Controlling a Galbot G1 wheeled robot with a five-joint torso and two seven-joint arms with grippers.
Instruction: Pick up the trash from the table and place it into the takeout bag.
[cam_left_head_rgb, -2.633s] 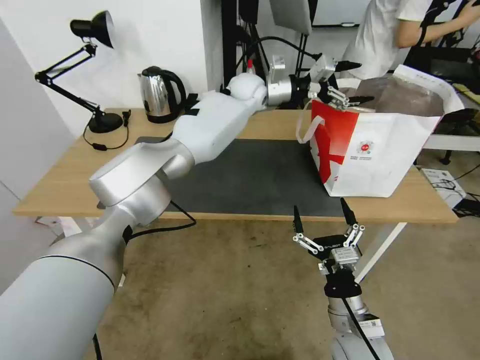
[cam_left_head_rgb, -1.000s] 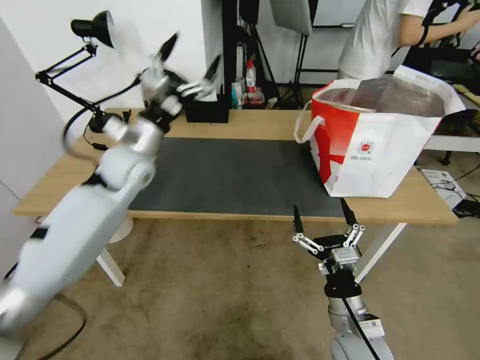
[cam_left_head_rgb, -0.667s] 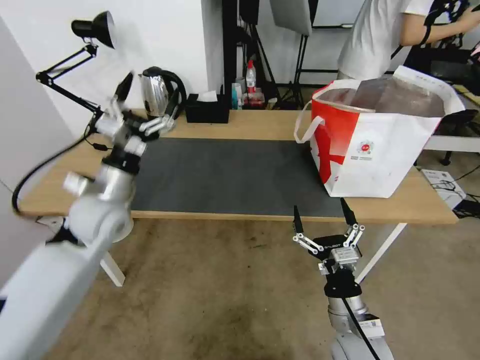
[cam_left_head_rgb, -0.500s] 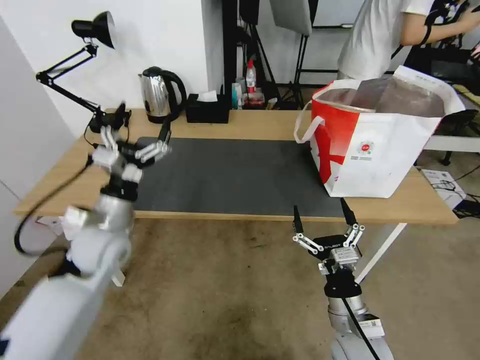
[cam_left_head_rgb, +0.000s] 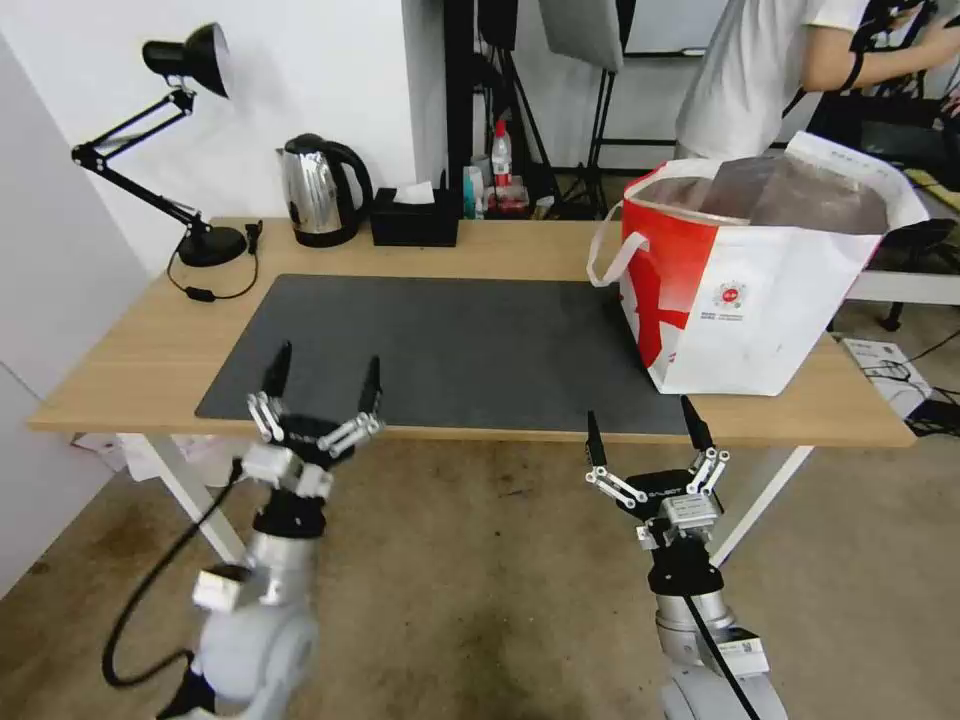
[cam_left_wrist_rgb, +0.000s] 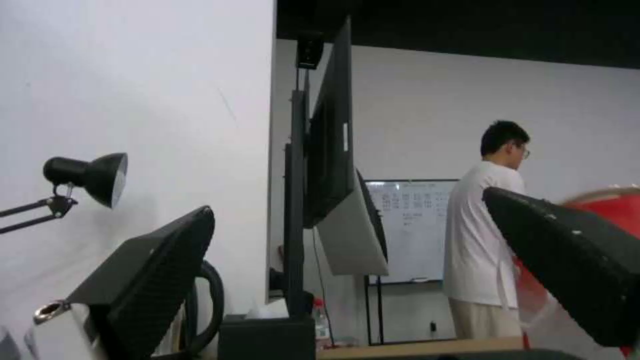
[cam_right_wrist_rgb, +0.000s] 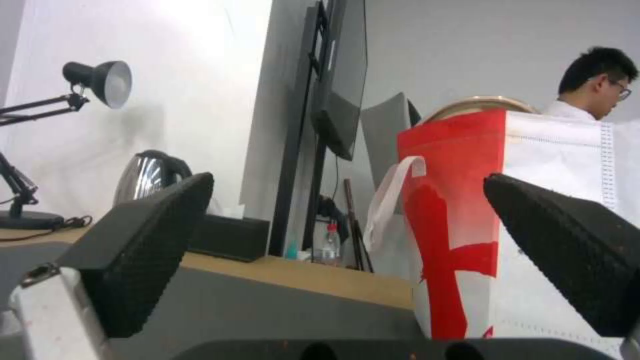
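Both grippers are hanging open and empty in front of the near edge of the long light-wood table (cam_left_head_rgb: 130, 370), left gripper (cam_left_head_rgb: 322, 378) and right gripper (cam_left_head_rgb: 645, 432), the latter sitting nearer the boxy white-and-red takeout bag (cam_left_head_rgb: 760, 300) standing at the table's right end.

Both claws — left claw (cam_left_head_rgb: 322, 372), right claw (cam_left_head_rgb: 641, 424) — upright, fingers spread.

takeout bag (cam_left_head_rgb: 760, 300): round red logo, print beneath unreadable | no other legible text

Dark mat (cam_left_head_rgb: 450, 345) lies bare; takeout bag (cam_left_head_rgb: 760, 300) blocks its right end
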